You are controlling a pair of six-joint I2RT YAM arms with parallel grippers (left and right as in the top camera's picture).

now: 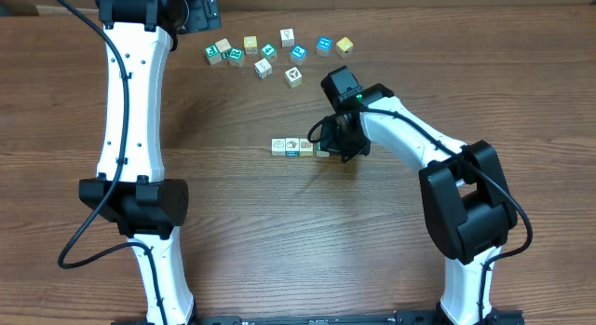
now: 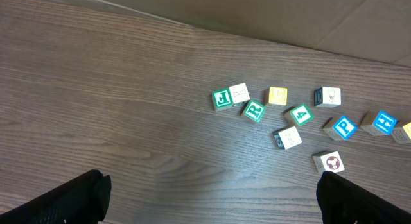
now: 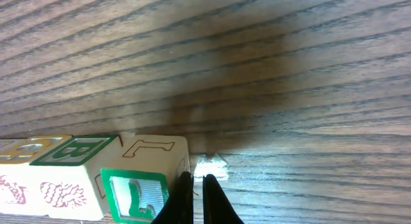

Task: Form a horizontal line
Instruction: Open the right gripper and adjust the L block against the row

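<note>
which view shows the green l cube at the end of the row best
The right wrist view: the green L cube sits close, letter readable. Overhead shows it tiny beside the right tool. Left wrist misses it.

Dark wood-grain desk (image 1: 242, 232). Loose cluster of small letter and picture cubes near far edge. Green J cube (image 2: 222, 99) touching plain white cube (image 2: 239, 92); green R cube (image 2: 255, 110) just beside. Yellow cube (image 2: 278, 95) and green 4 cube (image 2: 300, 114) near. Blue P cube (image 2: 343, 128) further right. White cube with red-brown picture (image 2: 331, 162) apart, nearest camera. Tan cardboard (image 2: 334, 25) beyond desk edge.
</note>
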